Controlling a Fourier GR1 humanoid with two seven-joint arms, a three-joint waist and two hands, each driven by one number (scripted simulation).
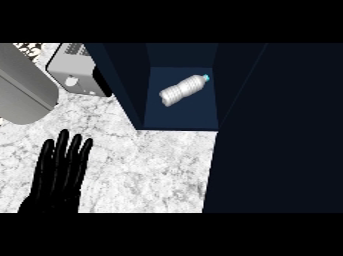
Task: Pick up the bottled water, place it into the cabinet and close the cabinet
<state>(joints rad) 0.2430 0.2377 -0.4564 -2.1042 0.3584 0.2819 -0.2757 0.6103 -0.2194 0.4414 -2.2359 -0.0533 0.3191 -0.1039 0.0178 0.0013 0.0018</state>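
Observation:
A clear water bottle (182, 90) with a teal cap lies on its side inside the dark blue cabinet (181, 117), cap pointing up and right. The cabinet's door (285, 130) fills the right side of the view as a large dark panel. My left hand (59, 172) rests open at the lower left over the marble counter, fingers straight and pointing up, well apart from the bottle. No right hand shows anywhere in the view.
A white and grey appliance (74, 67) stands at the upper left beside the cabinet's left wall. A large grey rounded body (11, 92) crosses the far left. Marble counter (152, 165) lies in front of the cabinet.

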